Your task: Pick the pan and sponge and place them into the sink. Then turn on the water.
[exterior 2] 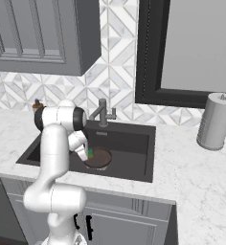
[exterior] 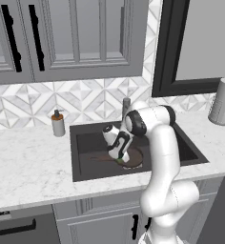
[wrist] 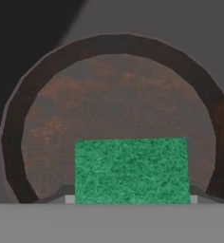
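Note:
The dark brown pan (exterior: 135, 161) (exterior 2: 99, 158) (wrist: 118, 90) lies flat on the floor of the dark grey sink (exterior: 86, 143) (exterior 2: 129, 143), its thin handle pointing left in the left base view. My gripper (exterior: 120, 159) (exterior 2: 89, 155) (wrist: 131, 200) reaches down into the basin just above the pan's near rim. It is shut on the green-topped sponge (exterior: 120, 161) (exterior 2: 90, 153) (wrist: 131, 170), which hangs over the pan's inside. The sponge's yellow layer is hidden. Behind the basin stands the grey faucet (exterior: 126, 107) (exterior 2: 102, 115).
A soap dispenser (exterior: 57, 124) (exterior 2: 37, 105) sits on the marble counter left of the sink. A grey cylindrical canister (exterior: 222, 101) (exterior 2: 214, 121) stands at the right. Wall cabinets hang above, and a dark-framed window is behind the sink's right side.

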Tool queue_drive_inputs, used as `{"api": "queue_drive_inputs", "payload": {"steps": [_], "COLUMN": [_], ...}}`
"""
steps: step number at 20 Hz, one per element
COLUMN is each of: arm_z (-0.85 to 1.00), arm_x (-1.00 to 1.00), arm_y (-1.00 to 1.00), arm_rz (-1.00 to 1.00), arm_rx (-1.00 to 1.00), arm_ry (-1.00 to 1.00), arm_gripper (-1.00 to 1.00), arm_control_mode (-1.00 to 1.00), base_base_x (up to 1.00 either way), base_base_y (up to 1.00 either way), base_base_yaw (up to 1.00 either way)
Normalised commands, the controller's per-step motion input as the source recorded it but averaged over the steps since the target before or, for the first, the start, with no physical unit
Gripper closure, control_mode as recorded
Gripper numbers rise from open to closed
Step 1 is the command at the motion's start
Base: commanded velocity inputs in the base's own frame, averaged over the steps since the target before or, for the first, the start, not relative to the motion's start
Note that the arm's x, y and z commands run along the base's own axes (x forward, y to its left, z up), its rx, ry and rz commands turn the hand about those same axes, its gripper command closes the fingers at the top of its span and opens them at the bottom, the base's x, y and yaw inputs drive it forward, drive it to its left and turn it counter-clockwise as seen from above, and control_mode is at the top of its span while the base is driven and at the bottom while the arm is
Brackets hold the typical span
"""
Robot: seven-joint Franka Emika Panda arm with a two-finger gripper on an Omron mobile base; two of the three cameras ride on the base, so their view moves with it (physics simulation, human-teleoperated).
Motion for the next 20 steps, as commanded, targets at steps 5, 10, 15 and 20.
{"api": "queue_drive_inputs", "payload": {"steps": [5,10,15,20], "arm_z": [0.00,0.00,0.21,0.43], "arm_x": [0.00,0.01,-0.08,-0.38], "arm_y": [-0.08,-0.18,-0.04,0.23], "arm_rz": [0.00,0.01,0.02,0.02], "arm_rx": [0.00,0.00,0.01,0.00], "arm_ry": [-0.14,-0.21,-0.23,-0.13], "arm_gripper": [-1.00,-1.00,-1.00,-1.00], "arm_control_mode": [-1.00,-1.00,-1.00,-1.00], "base_base_x": [0.00,0.00,0.00,0.00], "base_base_y": [0.00,0.00,0.00,0.00], "base_base_yaw": [0.00,0.00,0.00,0.00]}}
